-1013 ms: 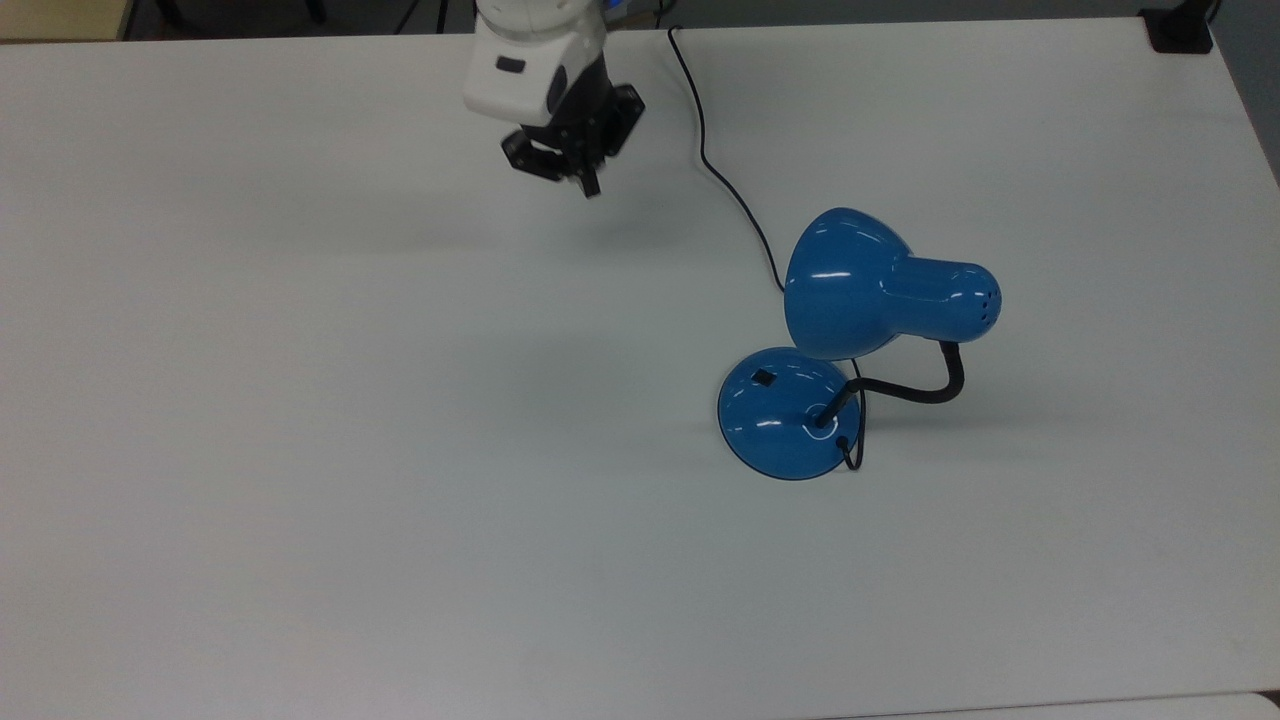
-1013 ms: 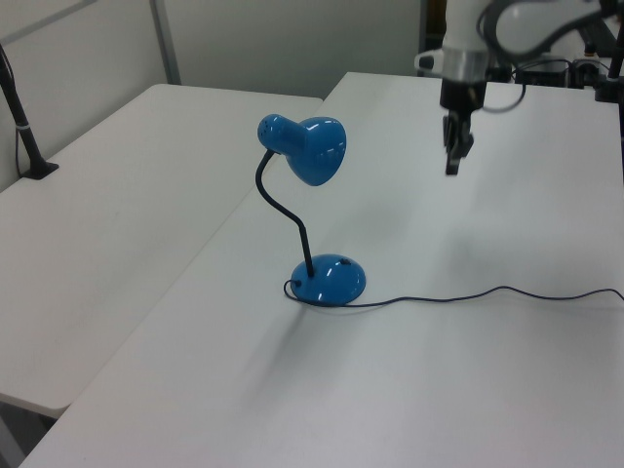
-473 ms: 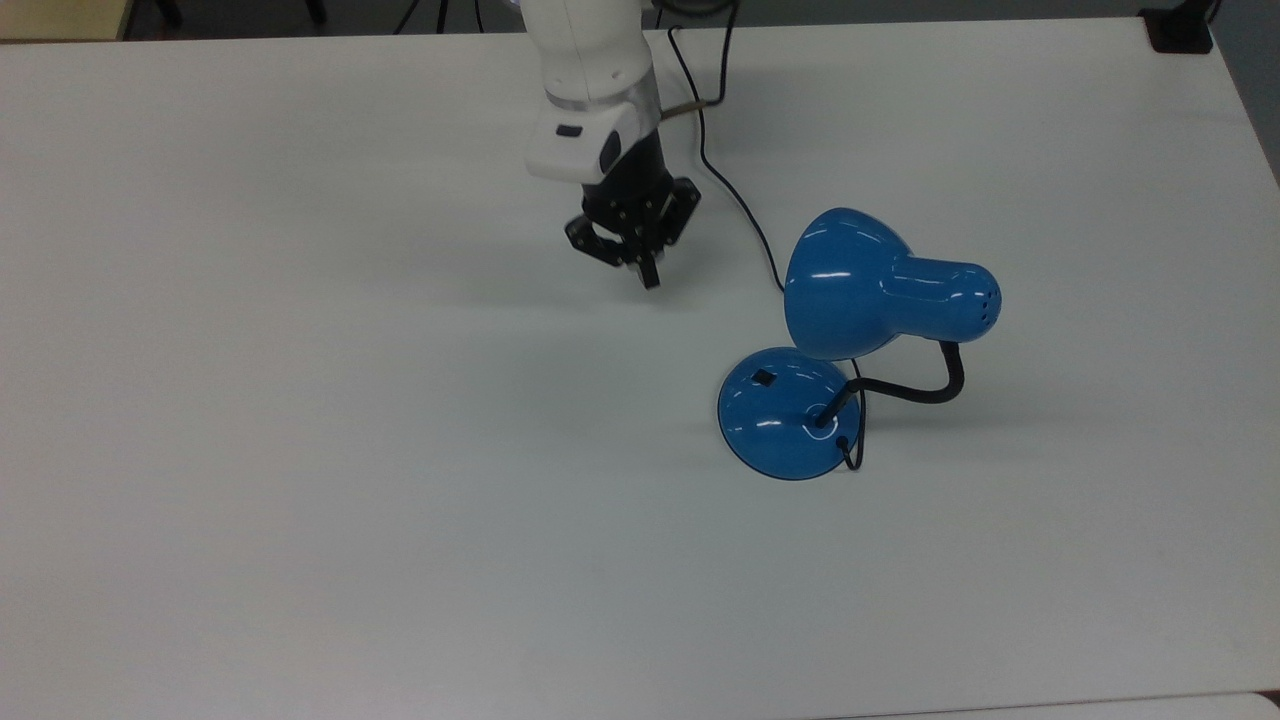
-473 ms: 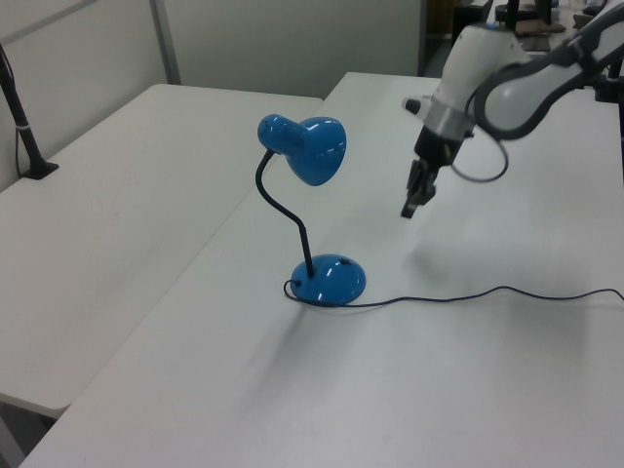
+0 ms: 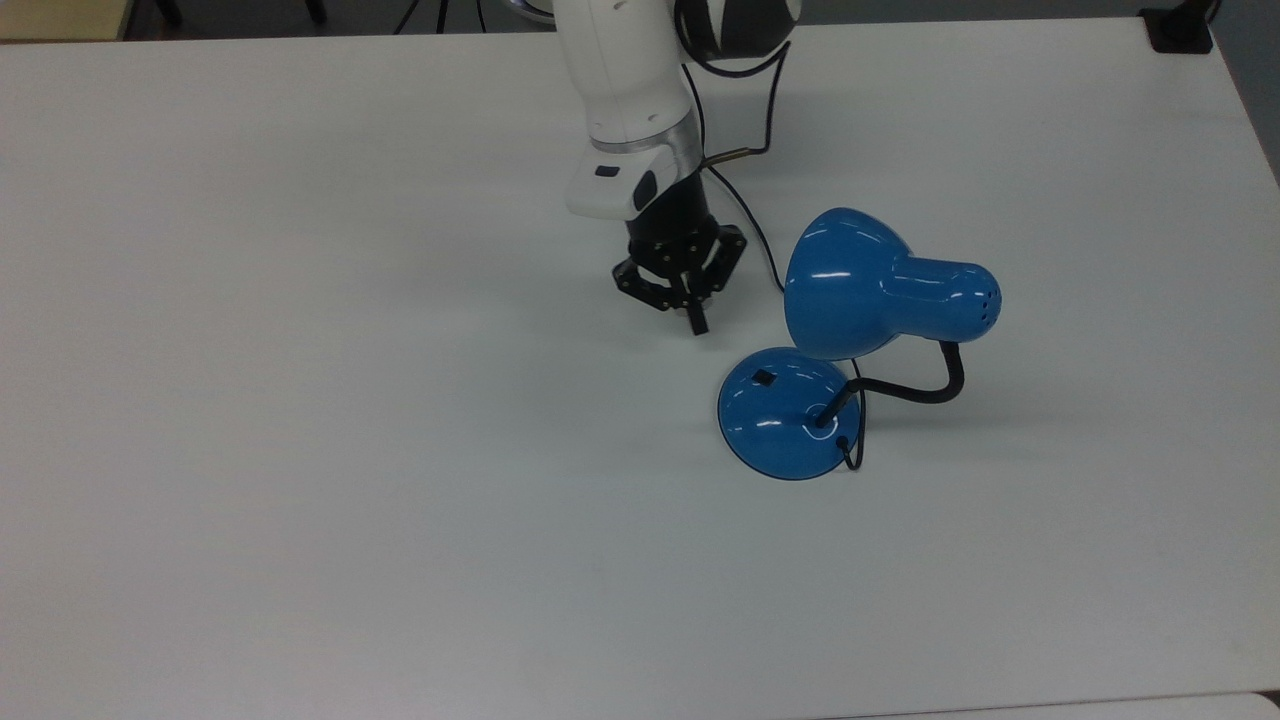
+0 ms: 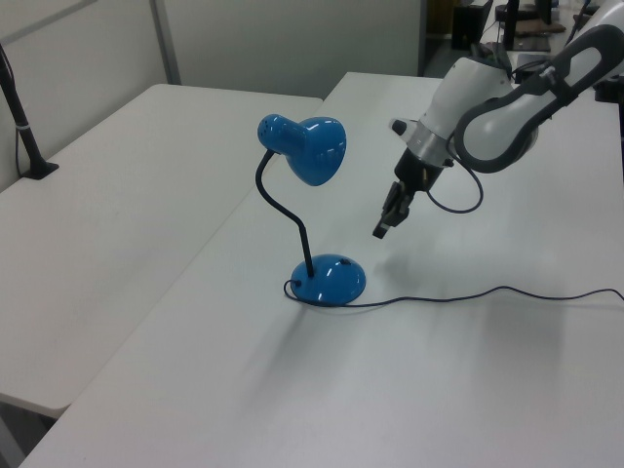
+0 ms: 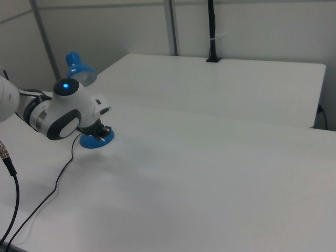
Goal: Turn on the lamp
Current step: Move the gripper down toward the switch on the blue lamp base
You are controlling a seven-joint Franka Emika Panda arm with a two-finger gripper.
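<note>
hovering with its fingers pressed together and empty, the gripper (image 5: 697, 322) hangs near the lamp (image 5: 850, 330) on the table (image 5: 300, 450), and could clip the overhanging shade (image 5: 840, 280) or miss the small switch (image 5: 763, 377).

The lamp (image 5: 880, 290) is shiny blue, with bright white spots of light on its shade. Its round base (image 5: 785, 415) is blue too, with a small black switch (image 5: 764, 377) on it. The bendy neck (image 5: 915, 385) is black, and so is the cord (image 5: 735, 195). The desk (image 5: 300, 450) is plain white. The arm (image 5: 625, 90) is white with a silver ring, and its gripper (image 5: 697, 322) is black. In the right view a small blue light (image 7: 65, 86) glows on the arm.
</note>
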